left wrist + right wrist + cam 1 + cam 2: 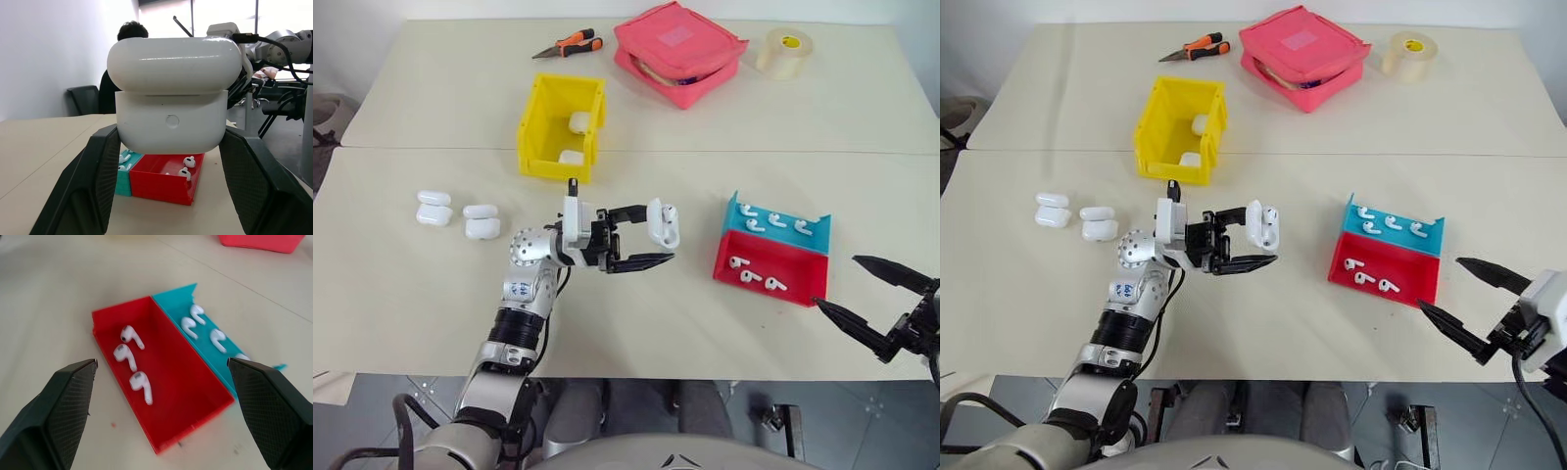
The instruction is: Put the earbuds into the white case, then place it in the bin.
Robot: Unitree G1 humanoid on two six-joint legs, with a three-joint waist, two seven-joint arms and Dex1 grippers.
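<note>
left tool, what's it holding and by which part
The left tool holds a white case by the two sides of its lower body, lid ajar. The right tool is open and empty.

Your head views: bright, even light, soft shadows on table [431,294]. Left wrist view: window backlight, glare on white case [172,98]. Right wrist view: earbuds [132,358] slightly blurred.

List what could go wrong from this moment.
The left end effector holds the white case above the table with its lid open; an earbud could fall out.
The yellow bin already holds two cases, leaving less room.
The open right end effector hangs beside the red-and-blue tray and could nudge it.
</note>
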